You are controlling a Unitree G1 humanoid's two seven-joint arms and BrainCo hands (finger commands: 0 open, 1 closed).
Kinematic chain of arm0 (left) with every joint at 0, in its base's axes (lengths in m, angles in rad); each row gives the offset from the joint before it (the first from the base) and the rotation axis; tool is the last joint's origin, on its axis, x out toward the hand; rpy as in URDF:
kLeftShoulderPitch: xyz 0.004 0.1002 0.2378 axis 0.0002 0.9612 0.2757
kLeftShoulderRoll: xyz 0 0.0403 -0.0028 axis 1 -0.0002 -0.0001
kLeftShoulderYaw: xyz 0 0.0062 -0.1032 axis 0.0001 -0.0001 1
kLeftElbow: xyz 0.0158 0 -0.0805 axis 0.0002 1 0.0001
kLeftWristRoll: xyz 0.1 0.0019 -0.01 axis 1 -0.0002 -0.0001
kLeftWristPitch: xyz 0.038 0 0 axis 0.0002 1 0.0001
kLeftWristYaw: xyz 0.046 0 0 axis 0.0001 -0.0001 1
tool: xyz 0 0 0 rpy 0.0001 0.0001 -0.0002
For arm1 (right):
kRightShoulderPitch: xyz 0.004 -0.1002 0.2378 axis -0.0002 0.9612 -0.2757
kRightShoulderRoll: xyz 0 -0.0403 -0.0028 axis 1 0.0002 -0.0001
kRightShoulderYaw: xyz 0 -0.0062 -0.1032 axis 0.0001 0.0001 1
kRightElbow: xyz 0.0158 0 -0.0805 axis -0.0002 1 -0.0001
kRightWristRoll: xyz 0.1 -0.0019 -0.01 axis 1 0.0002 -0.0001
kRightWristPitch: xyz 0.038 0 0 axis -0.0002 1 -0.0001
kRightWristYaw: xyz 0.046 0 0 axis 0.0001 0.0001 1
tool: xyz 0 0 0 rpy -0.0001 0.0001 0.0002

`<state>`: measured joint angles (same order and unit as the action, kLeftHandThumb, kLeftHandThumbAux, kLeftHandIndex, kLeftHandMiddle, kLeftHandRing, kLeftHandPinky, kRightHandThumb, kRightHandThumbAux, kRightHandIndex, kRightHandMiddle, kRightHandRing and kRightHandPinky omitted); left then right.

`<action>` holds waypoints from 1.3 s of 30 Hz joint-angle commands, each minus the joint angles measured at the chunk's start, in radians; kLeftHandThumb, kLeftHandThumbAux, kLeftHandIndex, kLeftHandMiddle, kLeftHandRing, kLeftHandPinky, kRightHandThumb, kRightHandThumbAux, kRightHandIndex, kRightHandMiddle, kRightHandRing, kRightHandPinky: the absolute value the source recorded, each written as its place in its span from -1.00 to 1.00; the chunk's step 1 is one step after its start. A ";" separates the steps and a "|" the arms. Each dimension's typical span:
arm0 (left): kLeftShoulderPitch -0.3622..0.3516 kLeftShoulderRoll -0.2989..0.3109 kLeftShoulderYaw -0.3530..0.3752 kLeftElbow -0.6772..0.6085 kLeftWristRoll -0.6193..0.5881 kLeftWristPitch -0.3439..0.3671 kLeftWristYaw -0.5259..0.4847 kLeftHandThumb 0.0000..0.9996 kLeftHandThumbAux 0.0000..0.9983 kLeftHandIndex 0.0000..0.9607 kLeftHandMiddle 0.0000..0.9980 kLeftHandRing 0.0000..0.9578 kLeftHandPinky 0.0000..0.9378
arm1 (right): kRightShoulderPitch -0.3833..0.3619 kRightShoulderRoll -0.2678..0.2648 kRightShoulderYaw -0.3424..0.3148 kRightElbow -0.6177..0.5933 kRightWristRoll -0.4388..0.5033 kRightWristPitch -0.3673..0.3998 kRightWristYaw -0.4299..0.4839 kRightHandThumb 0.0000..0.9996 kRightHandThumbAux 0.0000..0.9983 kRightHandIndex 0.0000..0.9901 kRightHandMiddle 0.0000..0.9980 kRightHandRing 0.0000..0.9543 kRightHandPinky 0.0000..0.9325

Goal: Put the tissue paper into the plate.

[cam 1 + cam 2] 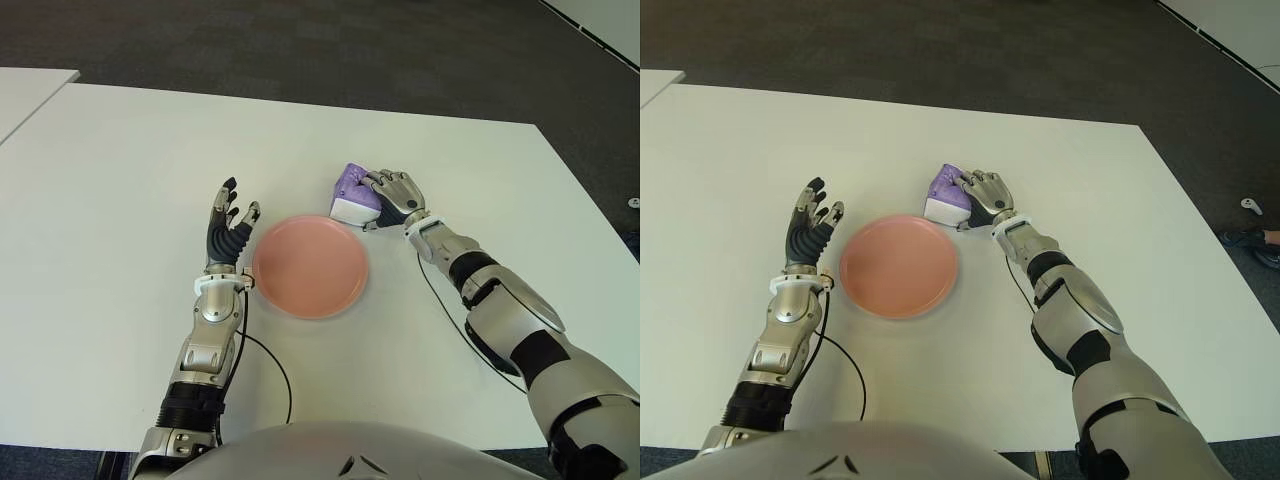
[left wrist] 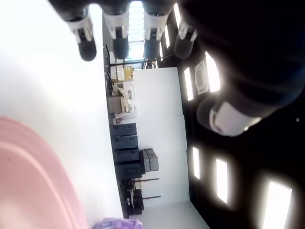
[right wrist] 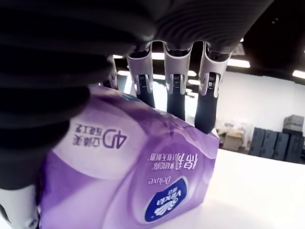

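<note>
The purple and white tissue pack (image 1: 350,196) stands on the white table (image 1: 130,160), just beyond the far right rim of the pink plate (image 1: 310,266). My right hand (image 1: 396,196) is on the pack's right side. In the right wrist view its fingers (image 3: 175,90) curl over the top of the pack (image 3: 143,176) and the thumb presses the near side. The pack does not look lifted. My left hand (image 1: 231,224) shows just left of the plate with its fingers spread upward, holding nothing. Nothing lies in the plate.
A second white table (image 1: 25,90) shows at the far left, and dark carpet (image 1: 300,50) lies beyond the table's far edge. A black cable (image 1: 275,365) runs on the table near my left forearm.
</note>
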<state>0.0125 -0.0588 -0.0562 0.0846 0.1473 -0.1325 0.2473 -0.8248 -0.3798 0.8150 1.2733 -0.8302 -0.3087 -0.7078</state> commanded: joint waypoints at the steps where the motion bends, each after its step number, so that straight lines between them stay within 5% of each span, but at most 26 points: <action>1: 0.012 -0.025 0.000 0.021 0.006 -0.007 0.019 -1.00 0.21 -1.00 -1.00 -1.00 -1.00 | 0.182 0.063 -0.001 0.064 -0.002 -0.009 0.041 0.50 0.42 -0.11 0.68 0.76 0.82; 39: 0.003 -0.025 -0.006 0.028 0.002 0.008 0.031 -1.00 0.18 -1.00 -1.00 -1.00 -1.00 | 0.208 0.079 -0.056 0.055 0.038 -0.118 0.014 0.50 0.42 -0.11 0.83 0.87 0.87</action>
<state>0.0151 -0.0592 -0.0569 0.0894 0.1537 -0.1332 0.2818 -0.7484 -0.3453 0.7244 1.2793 -0.7568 -0.4085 -0.7922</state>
